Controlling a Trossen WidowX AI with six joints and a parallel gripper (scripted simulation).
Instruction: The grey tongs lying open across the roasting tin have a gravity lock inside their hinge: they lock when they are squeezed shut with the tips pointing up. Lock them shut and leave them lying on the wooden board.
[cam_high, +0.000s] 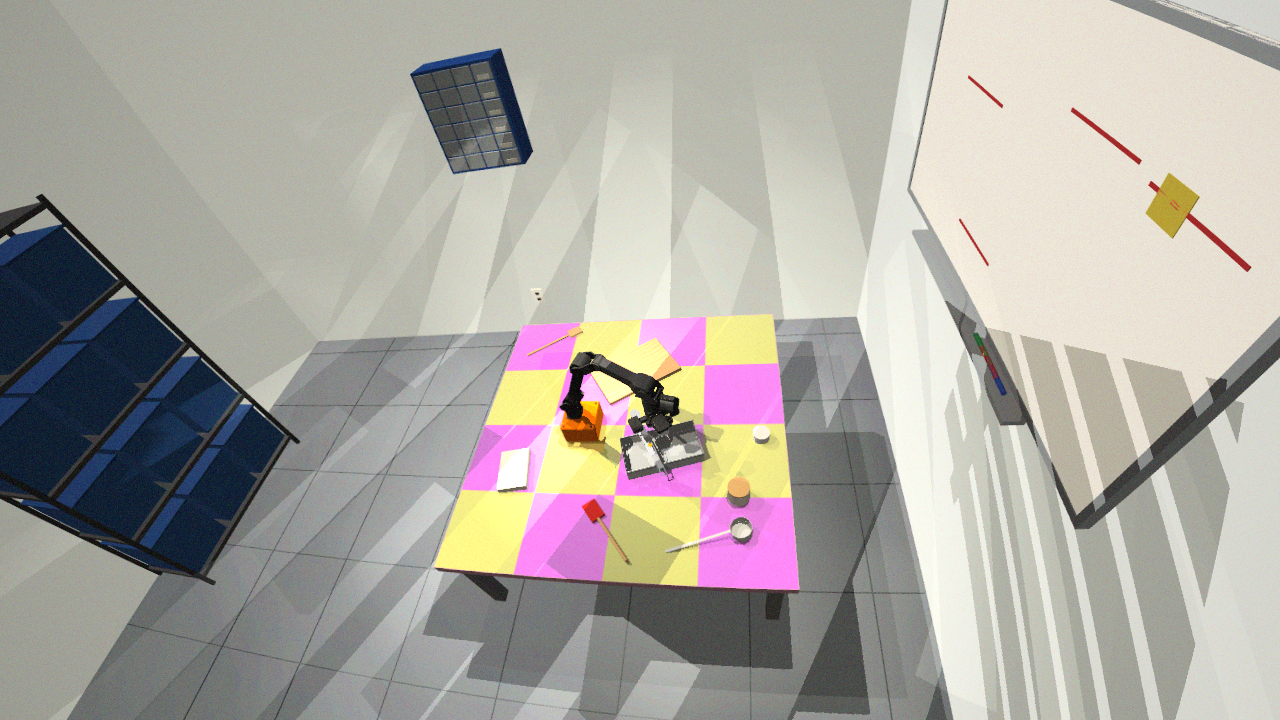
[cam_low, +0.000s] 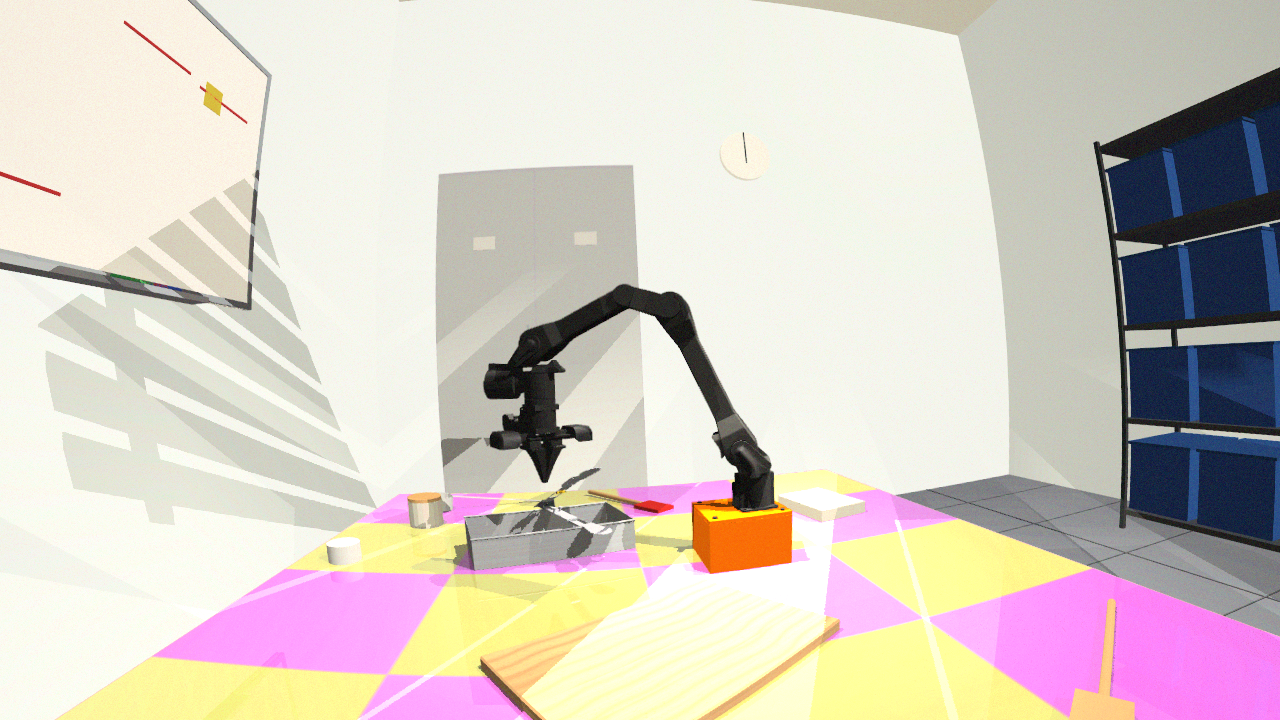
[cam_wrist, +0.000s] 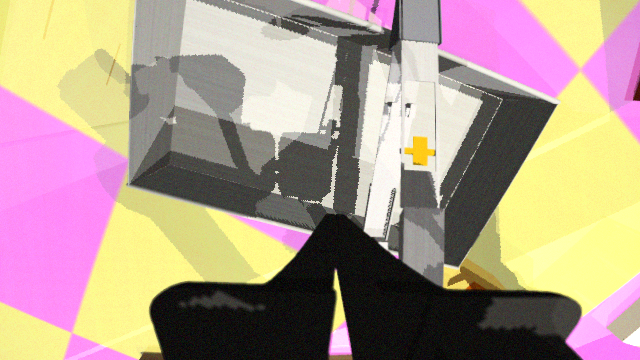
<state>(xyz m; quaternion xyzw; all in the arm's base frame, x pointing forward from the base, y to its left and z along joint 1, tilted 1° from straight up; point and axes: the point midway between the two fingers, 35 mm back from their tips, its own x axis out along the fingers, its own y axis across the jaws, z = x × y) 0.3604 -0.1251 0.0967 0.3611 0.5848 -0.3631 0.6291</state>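
Note:
The grey tongs (cam_low: 575, 516) (cam_wrist: 420, 115) lie open across the roasting tin (cam_high: 680, 462) (cam_low: 510, 548) (cam_wrist: 500, 185), their hinge end past one long wall. In the exterior view one arm slants up and the other lies lower across the tin. A yellow cross marks the arm seen in the wrist view. My gripper (cam_low: 545, 479) (cam_wrist: 333, 222) is shut and empty, pointing down above the tin, with its tips beside the tongs in the wrist view. The wooden board (cam_high: 659, 351) (cam_low: 680, 653) lies flat with nothing on it; the arm covers part of it in the top view.
The orange base block (cam_high: 581, 422) (cam_low: 747, 539) stands beside the tin. A white pot (cam_high: 760, 435) (cam_low: 343, 551) and a lidded jar (cam_high: 738, 494) (cam_low: 425, 512) stand on the tin's other side. A red spatula (cam_high: 593, 510), a ladle (cam_high: 741, 530) and a white block (cam_high: 512, 470) (cam_low: 821, 503) lie around.

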